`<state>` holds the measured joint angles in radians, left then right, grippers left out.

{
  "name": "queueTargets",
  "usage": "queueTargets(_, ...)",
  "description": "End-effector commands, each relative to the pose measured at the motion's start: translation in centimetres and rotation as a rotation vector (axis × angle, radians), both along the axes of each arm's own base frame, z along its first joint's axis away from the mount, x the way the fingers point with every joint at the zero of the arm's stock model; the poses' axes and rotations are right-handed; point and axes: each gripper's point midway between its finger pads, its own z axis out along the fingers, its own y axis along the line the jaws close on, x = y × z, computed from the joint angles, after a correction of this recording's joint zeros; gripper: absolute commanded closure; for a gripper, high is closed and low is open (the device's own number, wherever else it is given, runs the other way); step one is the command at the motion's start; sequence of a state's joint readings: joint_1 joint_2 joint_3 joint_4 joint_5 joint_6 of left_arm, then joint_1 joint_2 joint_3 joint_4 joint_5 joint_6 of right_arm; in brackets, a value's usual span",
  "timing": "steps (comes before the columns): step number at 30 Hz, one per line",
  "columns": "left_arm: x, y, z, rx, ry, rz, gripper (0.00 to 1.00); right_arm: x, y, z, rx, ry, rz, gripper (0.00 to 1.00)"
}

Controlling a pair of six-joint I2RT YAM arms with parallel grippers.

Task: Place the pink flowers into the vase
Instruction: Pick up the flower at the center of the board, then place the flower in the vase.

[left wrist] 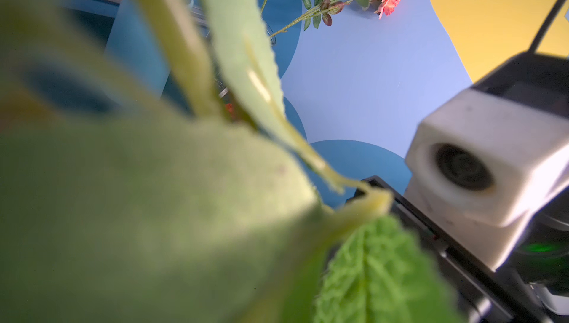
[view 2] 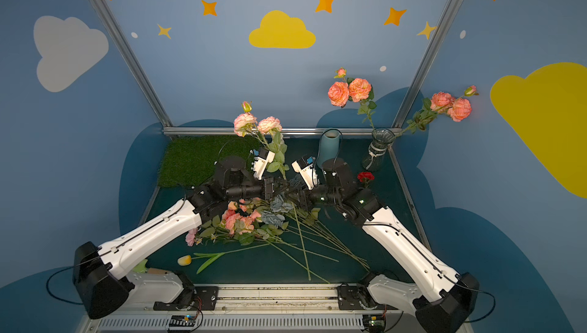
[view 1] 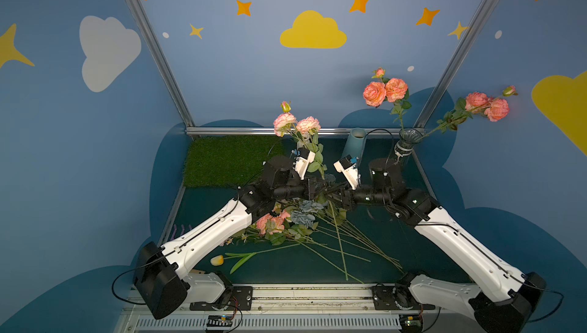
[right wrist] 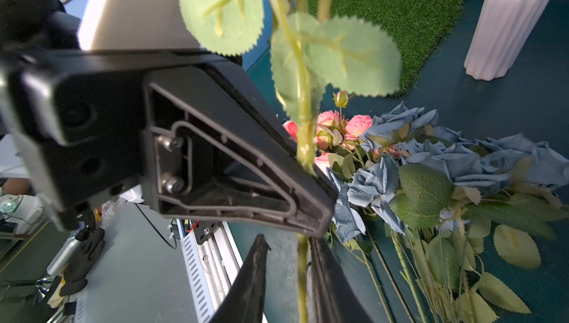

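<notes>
Nearest the arm bases a yellow tulip (view 1: pixel 217 260) lies on the counter (view 1: pixel 286 268). Just beyond it is a loose pile of pink flowers (view 1: pixel 270 222) and blue roses (view 1: pixel 306 212), lying flat with their heads toward the left arm and their bare stems fanning toward the near edge.

Above the pile the two arms meet tip to tip. The left fingers (right wrist: pixel 234 158) are pressed together on one pink stem (right wrist: pixel 303 139) and hold it nearly upright. Its two pale pink blooms (view 1: pixel 296 125) and a bud stand clear above the arm in both top views. In the right wrist view the right fingers (right wrist: pixel 254 278) are spread, one on each side of that same stem just beside the left grip. A clear gap shows on one side, so they are not pinching it. Blurred leaves fill most of the left wrist view.

Farther back a grass mat (view 1: pixel 228 160) covers the left rear of the counter and a blue vase (view 1: pixel 354 145) stands near the middle rear. A red carnation (view 2: pixel 365 176) shows just behind the right arm. The glass vase (view 1: pixel 408 144) stands in the right rear corner and holds two pink sprays, one upright (view 1: pixel 386 91) and one leaning out to the right (view 1: pixel 486 106)
</notes>
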<state>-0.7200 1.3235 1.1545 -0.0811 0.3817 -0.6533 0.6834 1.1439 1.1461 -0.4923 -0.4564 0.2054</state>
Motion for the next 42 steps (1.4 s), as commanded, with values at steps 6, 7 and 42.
queueTargets(6, -0.2, -0.5, 2.4, -0.03, -0.057, -0.041, 0.98, 0.4, -0.1, -0.4, -0.047, -0.03, -0.002, 0.93)
queueTargets(7, -0.2, -0.5, 2.3, -0.027, -0.056, -0.042, 0.98, 0.5, 0.0, -0.3, -0.046, -0.032, -0.004, 0.97)
queueTargets(42, 3.2, 8.1, -3.9, 0.145, -0.044, 0.409, 0.17, 13.7, -14.9, 18.0, -0.181, -0.688, -0.968, 1.0)
